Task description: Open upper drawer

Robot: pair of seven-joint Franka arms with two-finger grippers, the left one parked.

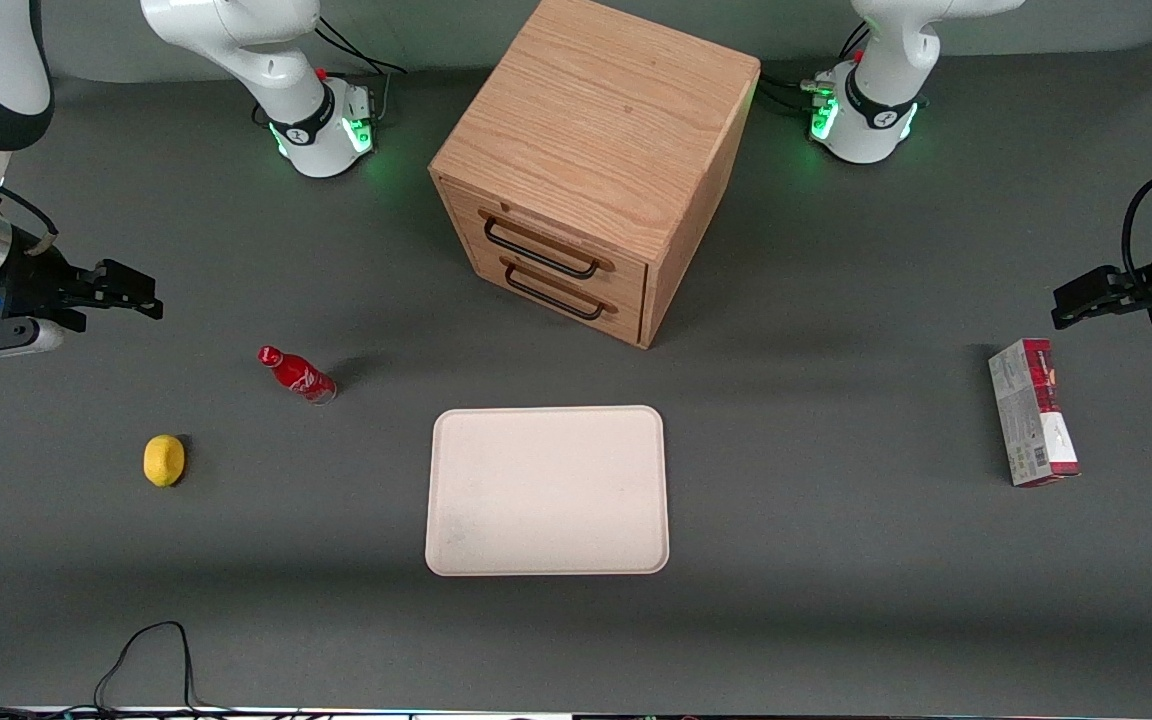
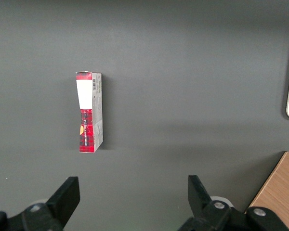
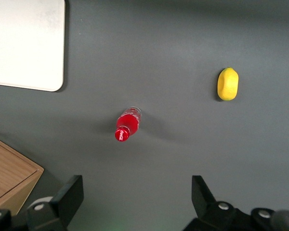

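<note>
Right arm's black two-finger gripper (image 1: 141, 295) hangs above the grey table (image 1: 836, 560) at the working arm's end, fingers spread wide with nothing between them, well apart from the boxy light oak cabinet (image 1: 591, 150).

The upper drawer (image 1: 548, 246), a light oak front with a long black metal bar handle (image 1: 540, 250), sits flush in the cabinet directly above the matching lower drawer front (image 1: 561, 290); both look closed. Nearer the front camera than the cabinet lies a flat cream rectangular tray (image 1: 547, 490). A small red bottle with a red cap (image 3: 127, 124) stands on the table between the gripper and the tray, and a yellow lemon (image 3: 227, 84) lies nearer the camera than the bottle. A red-and-grey carton (image 1: 1032, 412) lies toward the parked arm's end of the table.
</note>
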